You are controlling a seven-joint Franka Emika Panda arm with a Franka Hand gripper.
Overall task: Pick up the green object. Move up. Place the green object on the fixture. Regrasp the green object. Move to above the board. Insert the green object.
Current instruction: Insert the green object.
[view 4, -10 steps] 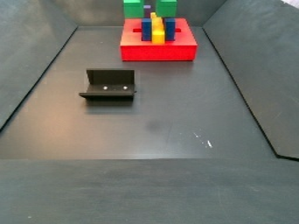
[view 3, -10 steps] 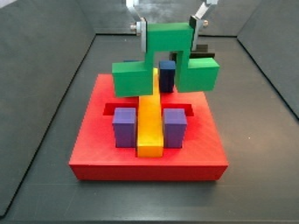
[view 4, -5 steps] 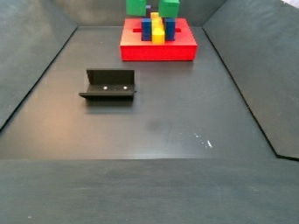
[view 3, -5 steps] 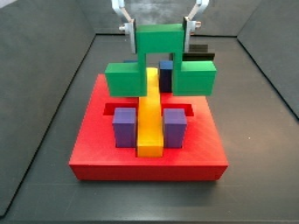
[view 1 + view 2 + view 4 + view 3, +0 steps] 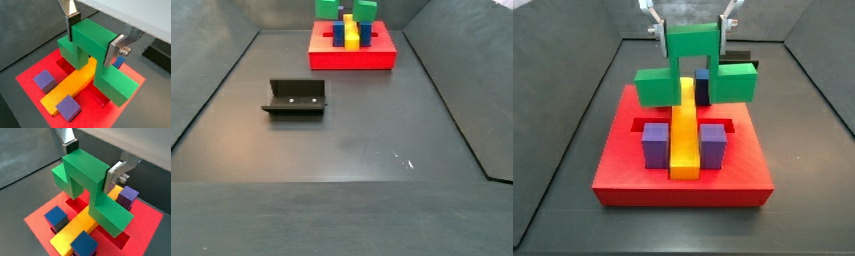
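With the arm parked over the far end of the board (image 5: 633,175), I see my gripper (image 5: 692,32) pinching the green object (image 5: 695,62) by its taller middle part. In both wrist views the flat silver fingers (image 5: 69,22) (image 5: 116,173) press against opposite faces of that upright block, so the jaws are closed on it rather than spread. The two shorter arms of the piece hang below the fingers, one to each side, and in a side view they sit level with each other.

Directly beneath the gripper lies the yellow bar (image 5: 686,140), which runs lengthwise along the red slab and passes below the green arms. In a wrist view (image 5: 71,86) the bar's far end reaches just under the middle part of the held piece. The green arms hang clear above the board.

Below the gripper and toward the near end of the board, two purple blocks (image 5: 656,143) stand on either side of the yellow bar, just beside it. One blue block (image 5: 704,84) shows behind the bar, seen between the green arms; in a wrist view (image 5: 58,216) the blue pieces flank the bar.

Well away from the gripper, the fixture (image 5: 295,97) stands alone on the dark floor (image 5: 345,150), with nothing on it.
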